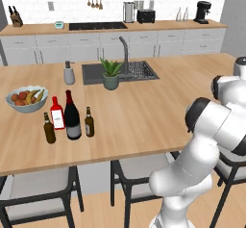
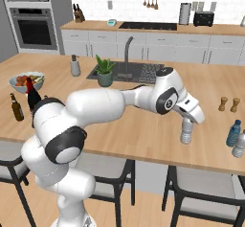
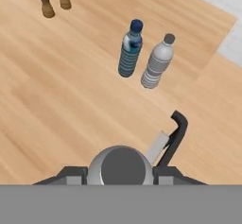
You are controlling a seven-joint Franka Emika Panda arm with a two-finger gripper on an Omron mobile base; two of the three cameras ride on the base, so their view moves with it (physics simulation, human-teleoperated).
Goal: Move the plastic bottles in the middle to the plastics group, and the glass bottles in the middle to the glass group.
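In the left base view the glass group stands on the tabletop [image 1: 144, 111] beside the fruit bowl [image 1: 26, 98]: a plain brown bottle [image 1: 49, 128], a red bottle [image 1: 57, 113] with a white label, the tall dark wine bottle [image 1: 72, 116] and the small beer bottle [image 1: 89, 122], all upright and close together; they look rigid, heavy for their size and breakable, so each is probably best gripped round the body or neck, not the cap. In the right base view the arm reaches far right, and the pincer [image 2: 187, 125] sits over the top of the small clear water bottle [image 2: 186, 131], which stands upright on the wood, near the two plastic bottles [image 2: 236, 139] at the right edge. In the hand view the bottle's dark grey cap [image 3: 120, 166] lies between the dark fingers, which are narrowed on its top, so it appears held. It should be light, thin-walled and slick, liable to swing; the plastics pair [image 3: 144, 57] waits ahead.
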